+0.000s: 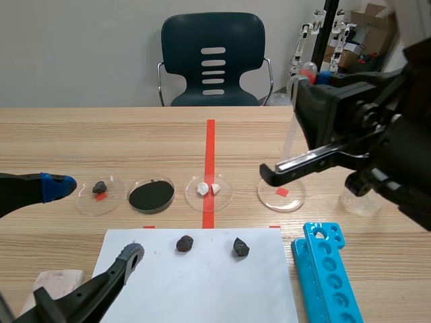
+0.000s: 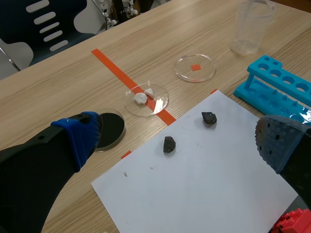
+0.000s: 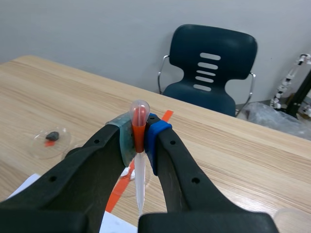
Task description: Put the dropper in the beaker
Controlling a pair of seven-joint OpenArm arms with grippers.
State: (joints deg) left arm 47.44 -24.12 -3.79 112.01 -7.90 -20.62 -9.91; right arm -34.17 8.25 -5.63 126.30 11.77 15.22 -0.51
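Observation:
A clear dropper with an orange-red bulb hangs tip down, pinched just under the bulb by my right gripper, which is shut on it. In the scene view the dropper is held high above the table's right half, above an empty dish. The clear plastic beaker stands upright on the table at the right, partly hidden behind the right arm; it also shows far ahead in the left wrist view as the beaker. My left gripper is open low at the front left, holding nothing.
A row of petri dishes crosses the table: a dark stone, black powder, white pieces, an empty dish. White paper carries two dark stones. A blue tube rack lies front right. A chair stands behind.

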